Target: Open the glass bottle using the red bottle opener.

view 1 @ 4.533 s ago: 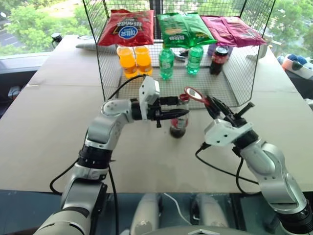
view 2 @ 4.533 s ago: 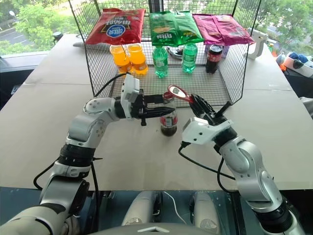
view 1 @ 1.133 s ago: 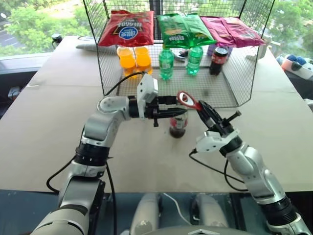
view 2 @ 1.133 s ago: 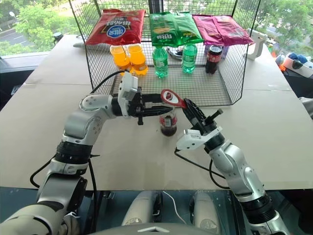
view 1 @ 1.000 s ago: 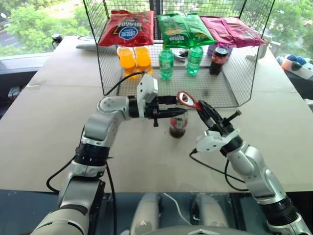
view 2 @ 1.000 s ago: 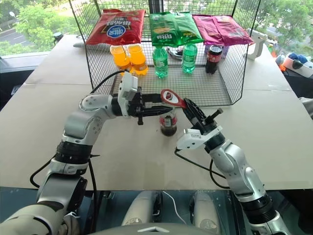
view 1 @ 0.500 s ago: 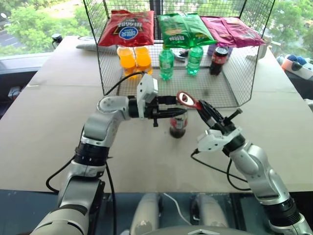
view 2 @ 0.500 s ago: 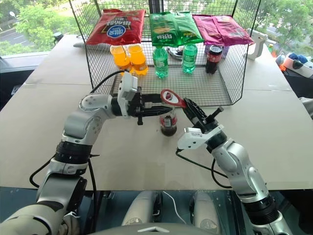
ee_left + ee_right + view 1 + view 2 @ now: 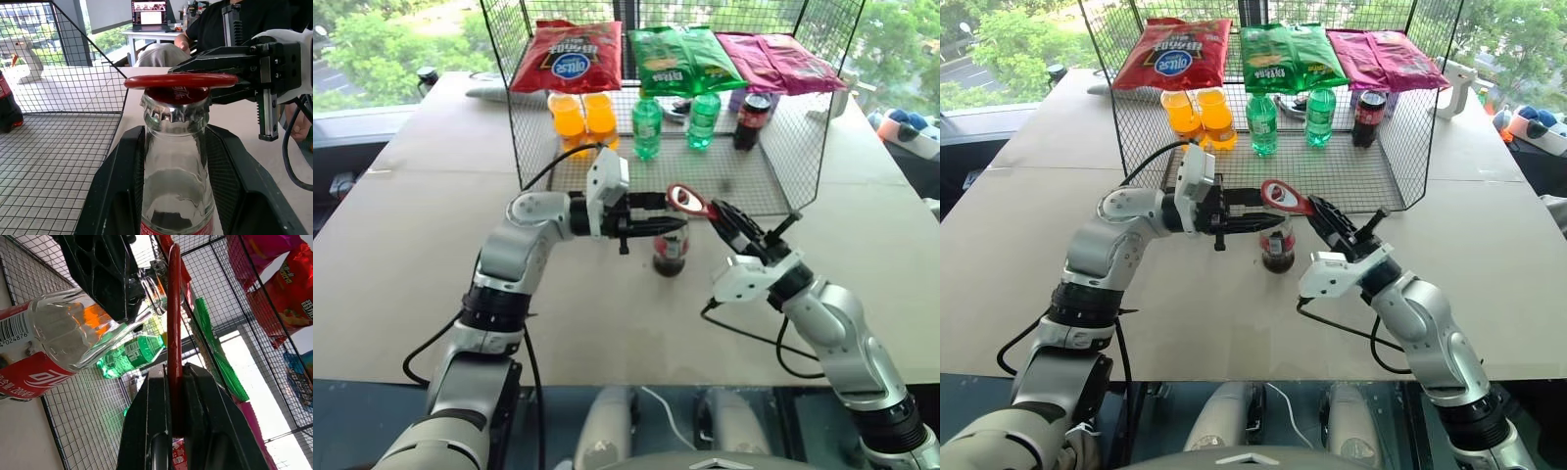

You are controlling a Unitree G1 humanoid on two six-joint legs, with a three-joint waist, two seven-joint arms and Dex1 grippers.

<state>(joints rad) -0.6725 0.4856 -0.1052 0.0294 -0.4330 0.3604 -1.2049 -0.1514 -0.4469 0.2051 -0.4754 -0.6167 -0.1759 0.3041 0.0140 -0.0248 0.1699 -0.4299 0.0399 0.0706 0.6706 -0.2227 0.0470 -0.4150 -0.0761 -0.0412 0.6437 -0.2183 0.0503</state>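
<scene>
The glass bottle (image 9: 670, 251) stands upright on the table, with dark cola and a red label, its metal cap (image 9: 175, 105) still on. My left gripper (image 9: 674, 217) reaches in level from the left, shut on the bottle's neck with one black finger on each side. My right gripper (image 9: 721, 216) comes from the right, shut on the handle of the red bottle opener (image 9: 686, 201). The opener's ring head (image 9: 181, 80) lies flat across the top of the cap. In the right wrist view the opener (image 9: 173, 308) runs edge-on beside the bottle (image 9: 58, 342).
A wire mesh cage (image 9: 773, 166) stands just behind the bottle. It holds snack bags (image 9: 568, 57), orange drink bottles (image 9: 584, 122), green bottles (image 9: 647, 127) and a dark cola bottle (image 9: 749, 119). A person in black (image 9: 244, 19) sits beyond the table.
My right forearm has moved only slightly and the gripper has turned a little, while the opener's head stays over the cap. The left arm and bottle have not moved.
</scene>
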